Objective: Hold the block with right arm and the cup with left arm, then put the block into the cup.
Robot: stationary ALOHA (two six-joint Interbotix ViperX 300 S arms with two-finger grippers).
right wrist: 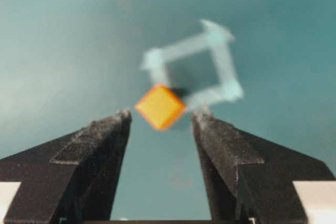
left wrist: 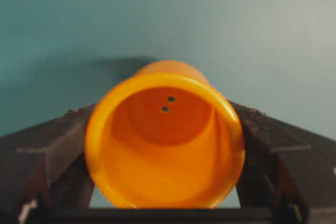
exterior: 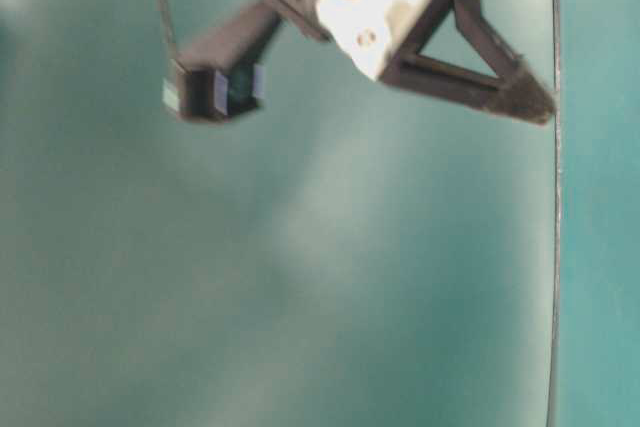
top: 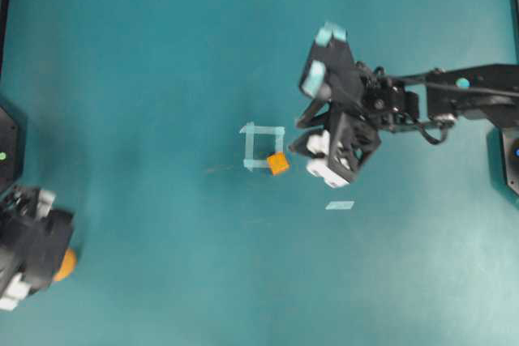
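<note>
**Cup in our left jaws, block just ahead of our open right ones**

Our left gripper point(left wrist: 165, 203) is closed around the cup point(left wrist: 164, 140). In the left wrist view its dark fingers point(left wrist: 55, 156) press the cup's walls on either side, and the cup stands upright with its mouth turned toward the camera, so we look straight down to its base. In the overhead view this gripper sits at the lower left edge of the table point(top: 162, 79), with only a sliver of the cup point(top: 66, 263) showing beside it.

Our right gripper point(right wrist: 160, 124) stands open and holds nothing. The block point(right wrist: 160, 106) lies on the table just beyond its fingertips, centred on the gap between them and apart from both. It is turned corner-on to us, so the jaws would meet edges rather than flat faces unless the wrist turns or the block is squeezed square. It touches the near corner of a tape square point(right wrist: 194, 69).

From overhead, the block point(top: 278, 164) lies just to the left of the right gripper point(top: 312, 155), at the tape square's point(top: 263, 146) lower right corner. A loose tape strip point(top: 340, 205) lies nearby, out of the way.

We judge the right arm far nearer to the block; the left is well apart. The coming move seems a short advance along the gripper's own line, then closing. The table-level view is too blurred to add anything.
</note>
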